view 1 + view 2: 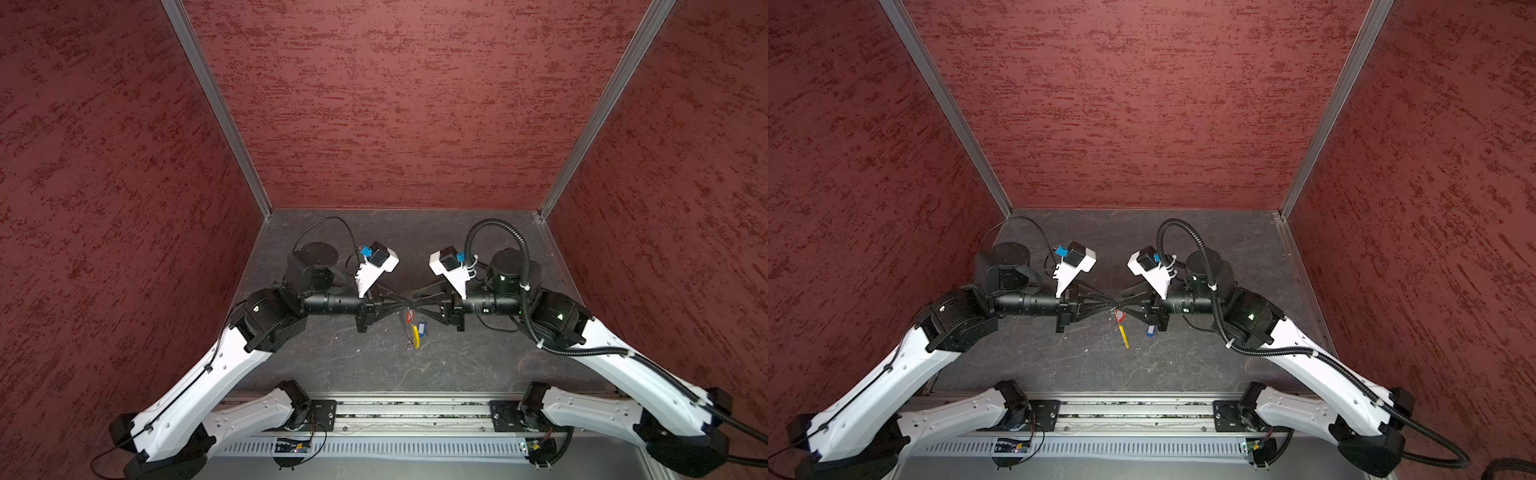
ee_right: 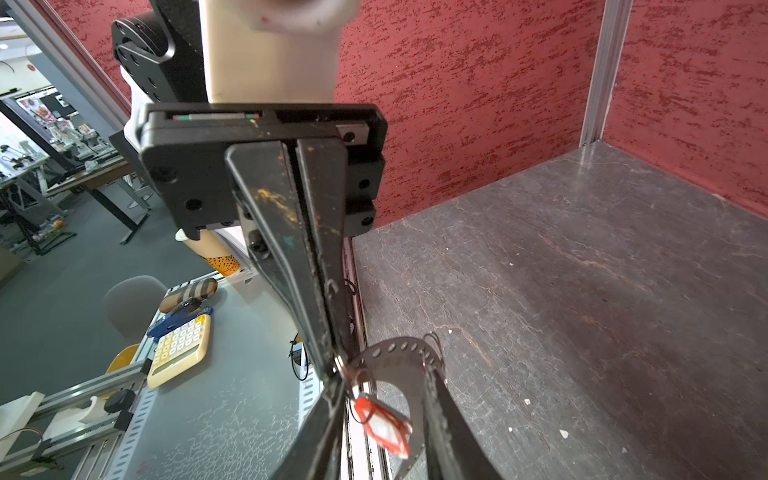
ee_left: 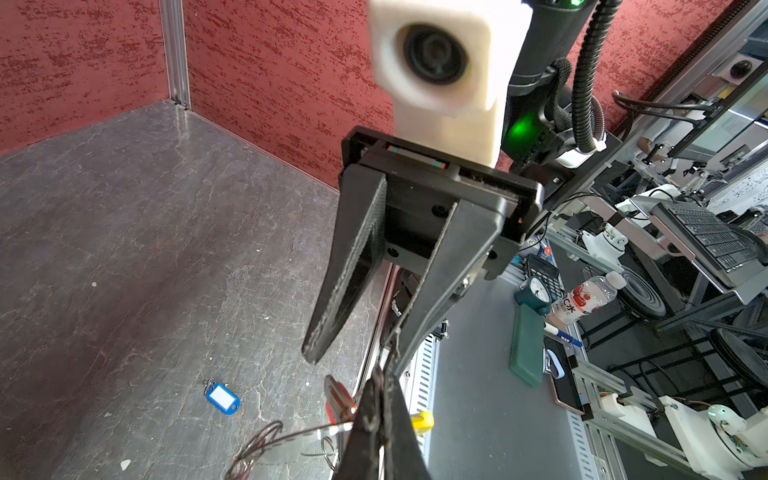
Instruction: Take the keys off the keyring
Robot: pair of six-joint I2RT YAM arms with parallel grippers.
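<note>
The keyring (image 3: pixel 270 428) is held up in the air over the middle of the desk (image 1: pixel 332 365). It is pinched at its top by the left hand (image 2: pixel 335 362), whose two fingers are pressed together on it. It is a big, thin loop of silver wire. A yellow piece (image 1: pixel 414 333) is seen on the loop, and a curved grey strip with holes (image 2: pixel 395 353) is seen beside it.

The red key tag (image 2: pixel 384 422) is hung from the loop, just under the spot where the two hands meet. A white window is set in it. The blue key tag (image 3: pixel 223 398) is laid flat on the desk by itself, apart from the loop, with a small ring at one end. A white window is set in it too. Whether there are any metal keys can't be made out.

The right hand (image 3: pixel 353 358) is spread, and nothing is pinched by it. Its fingers are placed on either side of the red key tag.

The desk is dark grey like stone, and thin pale cracks are seen all over it. It is shut in by rough red walls (image 1: pixel 395 104) with silver posts (image 1: pixel 216 104) in the corners. A silver rail (image 1: pixel 399 411) is fixed along the front. Past the rail, a calculator (image 2: pixel 178 351) and a drink bottle (image 3: pixel 586 299) are seen on a grey table.
</note>
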